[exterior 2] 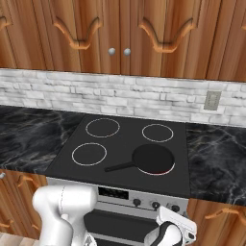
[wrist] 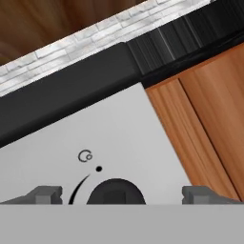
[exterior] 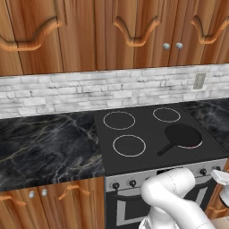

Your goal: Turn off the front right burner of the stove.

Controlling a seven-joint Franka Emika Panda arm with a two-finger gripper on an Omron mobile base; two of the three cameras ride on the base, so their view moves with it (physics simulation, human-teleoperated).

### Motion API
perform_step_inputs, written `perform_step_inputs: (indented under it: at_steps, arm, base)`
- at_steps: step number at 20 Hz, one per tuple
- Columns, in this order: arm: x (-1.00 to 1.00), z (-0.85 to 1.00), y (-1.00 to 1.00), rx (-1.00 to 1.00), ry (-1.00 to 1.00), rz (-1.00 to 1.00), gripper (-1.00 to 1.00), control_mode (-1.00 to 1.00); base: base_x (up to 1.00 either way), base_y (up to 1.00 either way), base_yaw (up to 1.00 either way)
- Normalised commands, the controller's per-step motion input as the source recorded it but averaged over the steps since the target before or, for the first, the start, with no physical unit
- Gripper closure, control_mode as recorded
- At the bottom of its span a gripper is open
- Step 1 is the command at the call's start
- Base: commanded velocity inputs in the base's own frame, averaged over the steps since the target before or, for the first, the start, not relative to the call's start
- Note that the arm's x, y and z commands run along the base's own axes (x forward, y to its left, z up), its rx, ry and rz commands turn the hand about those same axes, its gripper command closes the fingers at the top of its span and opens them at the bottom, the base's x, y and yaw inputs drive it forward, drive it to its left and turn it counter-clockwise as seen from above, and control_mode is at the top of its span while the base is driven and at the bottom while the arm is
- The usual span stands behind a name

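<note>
The stove (exterior: 147, 152) is sitting between two stretches of dark marbled counter (exterior: 44, 143), its flat black glass top lying level and its steel front panel (wrist: 95, 138) facing the robot. The front right burner (exterior 2: 153, 171) is lying at the near right corner of that glass, its pinkish-red rim peeking out along the near edge of the black frying pan (exterior 2: 153, 157) resting on it; the pan's handle is pointing toward the left and slightly toward the front. In the hand view a dark round knob (wrist: 115, 192) is sitting low on the panel, centred between the two finger tips, which are standing wide apart on either side without touching it, so the gripper (wrist: 121, 194) is released. A small dot and a burner symbol are showing just above the knob. A white brick backsplash (exterior: 89, 91) is running behind the stove, with wooden cabinets (exterior 2: 120, 33) hanging above and a wall outlet (exterior 2: 212, 100) at right.
</note>
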Motion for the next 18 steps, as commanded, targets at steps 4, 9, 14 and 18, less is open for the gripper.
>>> perform_step_inputs:
  at_steps: [4,9,14,18]
  arm:
    - [0.0,0.0,0.06,0.0,-0.01,0.0,-1.0,-1.0]
    - [0.0,-0.03,0.06,0.0,0.0,0.0,-1.0,-1.0]
    - [0.0,-0.01,0.0,0.0,0.0,0.0,-1.0,-1.0]
    - [0.0,0.0,0.0,0.0,0.0,0.0,1.0,-1.0]
  base:
    - [0.0,0.0,0.0]
    - [0.0,0.0,0.0]
    - [0.0,0.0,0.0]
    - [0.0,0.0,0.0]
